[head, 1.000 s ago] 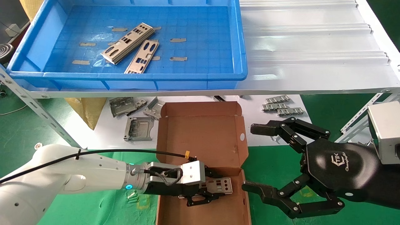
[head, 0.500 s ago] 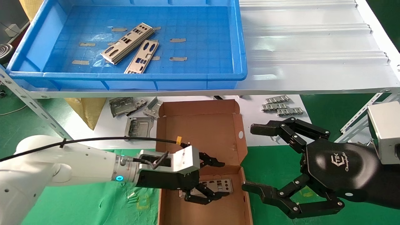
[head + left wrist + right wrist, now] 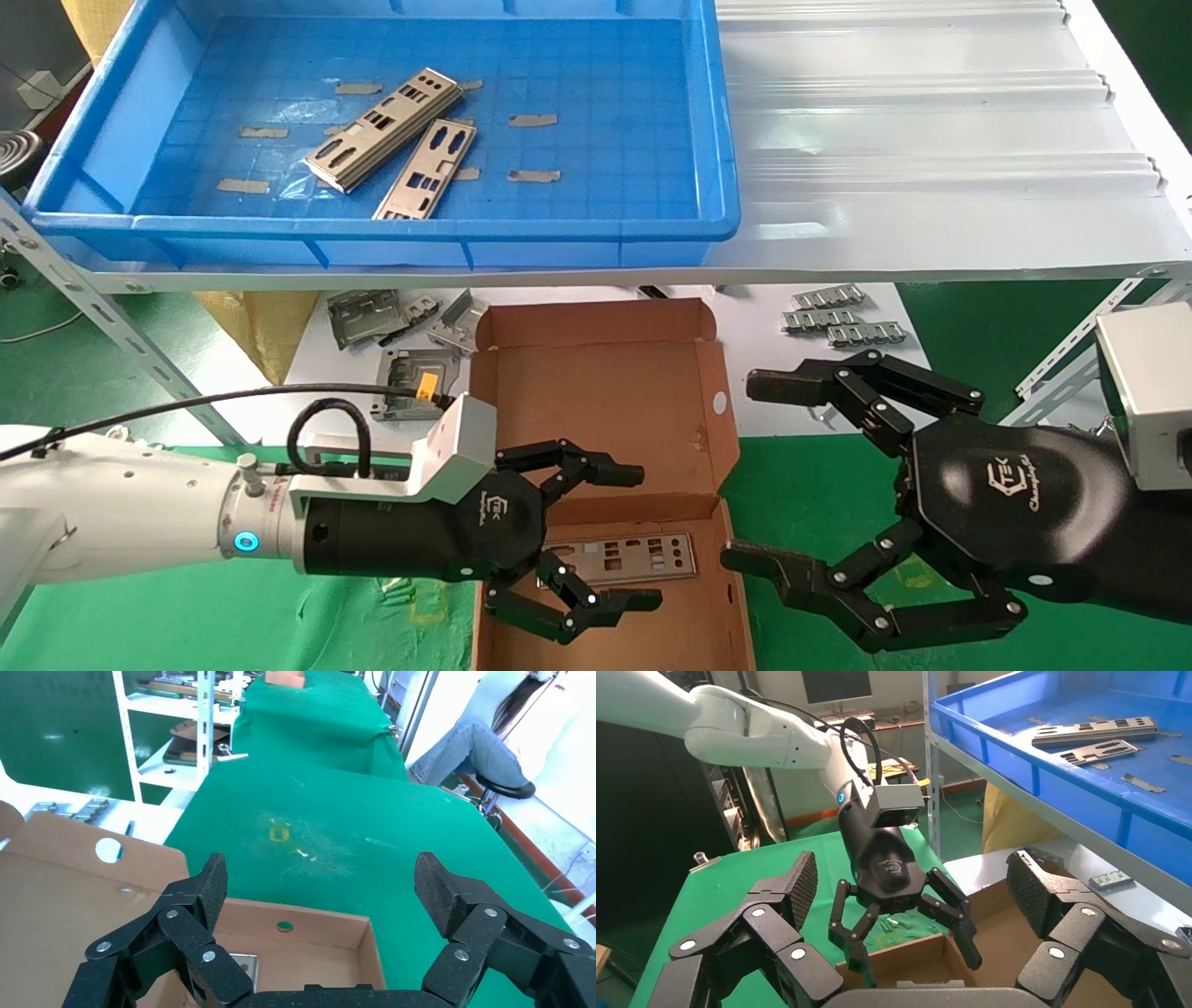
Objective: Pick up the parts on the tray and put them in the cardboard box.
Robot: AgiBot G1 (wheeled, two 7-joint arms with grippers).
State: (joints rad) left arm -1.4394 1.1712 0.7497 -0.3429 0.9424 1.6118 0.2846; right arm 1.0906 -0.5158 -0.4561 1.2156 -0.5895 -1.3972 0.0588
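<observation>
The blue tray (image 3: 559, 228) sits on the upper shelf and holds a stack of silver parts (image 3: 382, 128) and a single part (image 3: 426, 171) beside it; both also show in the right wrist view (image 3: 1093, 731). The brown cardboard box (image 3: 605, 401) lies open below. One part (image 3: 626, 557) lies flat on the box floor, and its corner shows in the left wrist view (image 3: 244, 966). My left gripper (image 3: 633, 536) is open and empty above that part. My right gripper (image 3: 745, 471) is open and empty, just right of the box.
Squarer grey stamped pieces (image 3: 410, 359) lie on the white board left of the box. Small ridged strips (image 3: 838, 321) lie to its right. A slanted metal shelf strut (image 3: 112, 326) runs down at the left. A person sits far off in the left wrist view (image 3: 485, 741).
My left gripper has let go of the part, which now lies in the box. The gripper has opened, turned and drawn back to the left and up. The right arm has not moved.
</observation>
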